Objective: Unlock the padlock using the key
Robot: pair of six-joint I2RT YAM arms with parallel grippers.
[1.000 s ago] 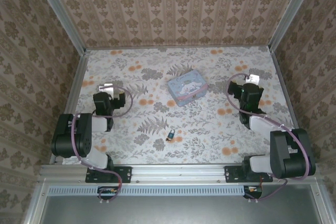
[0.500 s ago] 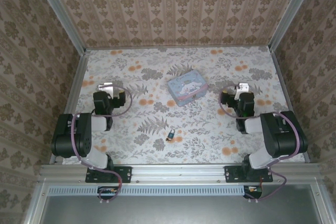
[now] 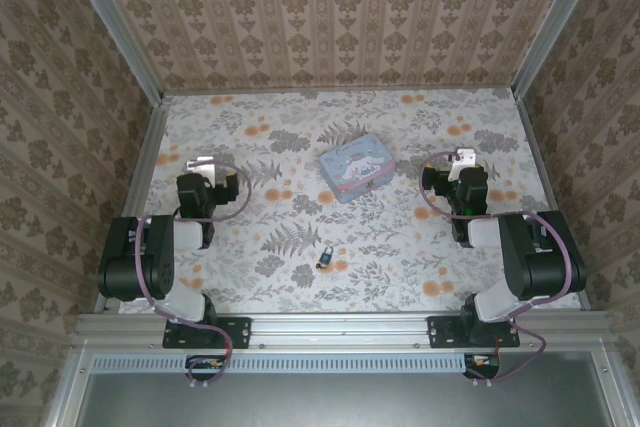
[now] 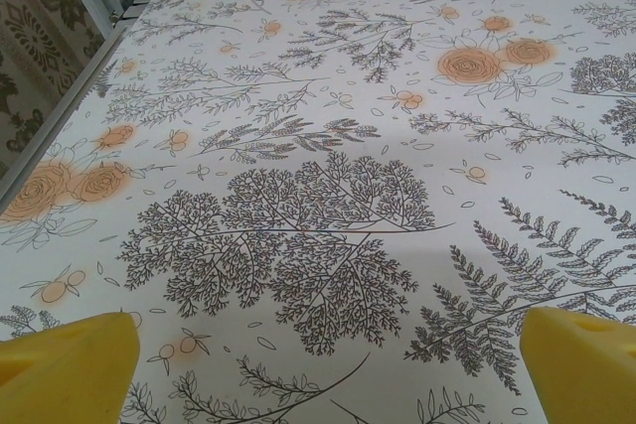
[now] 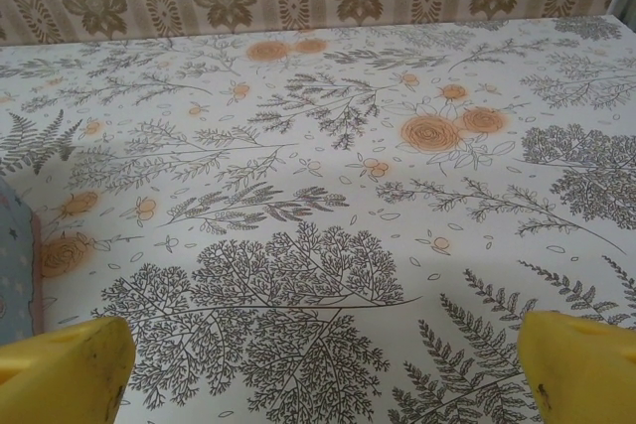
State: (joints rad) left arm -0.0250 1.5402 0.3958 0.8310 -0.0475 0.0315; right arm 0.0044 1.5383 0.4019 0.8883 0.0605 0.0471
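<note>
The padlock [image 3: 326, 258], tiny and dark with a bluish body, lies on the floral tablecloth near the front middle, between the two arms. The key is too small to make out beside it. My left gripper [image 3: 205, 163] hangs above the table at the left, well away from the padlock. In the left wrist view its yellow fingertips [image 4: 70, 364] stand wide apart over bare cloth, so the left gripper [image 4: 328, 374] is open and empty. My right gripper [image 3: 462, 159] sits at the right. Seen from the wrist, the right gripper [image 5: 328, 369] is open too, with nothing between its fingers.
A pale-blue cartoon-printed tin [image 3: 356, 169] stands behind the padlock at mid-table; its edge [image 5: 15, 275] shows at the left of the right wrist view. Patterned walls and aluminium rails [image 3: 140, 172] close in the table on three sides.
The right arm has folded back from its reach to the far right, and its gripper has shifted a little left. The left arm and the padlock have not moved.
</note>
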